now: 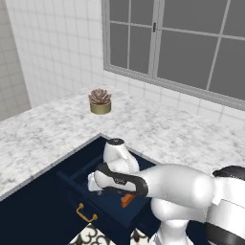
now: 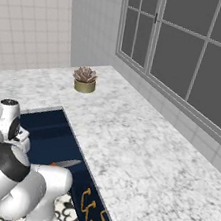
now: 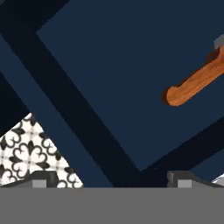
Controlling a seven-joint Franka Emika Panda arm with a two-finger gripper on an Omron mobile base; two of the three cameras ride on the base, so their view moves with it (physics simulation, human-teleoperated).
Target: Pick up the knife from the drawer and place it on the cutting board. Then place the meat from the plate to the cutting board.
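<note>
The navy drawer [image 1: 81,177] stands pulled open below the marble counter, with its brass handle [image 1: 85,214] on the front. Inside it lies the knife [image 3: 194,82], its orange handle at the right of the hand view and a bit of grey blade [image 3: 218,41] beyond. In the right base view the knife [image 2: 66,164] rests near the drawer's right wall. My gripper [image 3: 111,179] hangs over the drawer floor, open, with nothing between its fingertips [image 3: 43,179]; the knife is up and to the right of them. The cutting board, plate and meat are out of view.
A potted succulent [image 1: 100,101] stands at the back of the marble counter [image 1: 182,134], below the window. Brass handles [image 2: 85,200] mark cabinet fronts under the counter edge. Patterned floor tile [image 3: 30,153] shows past the drawer's front wall.
</note>
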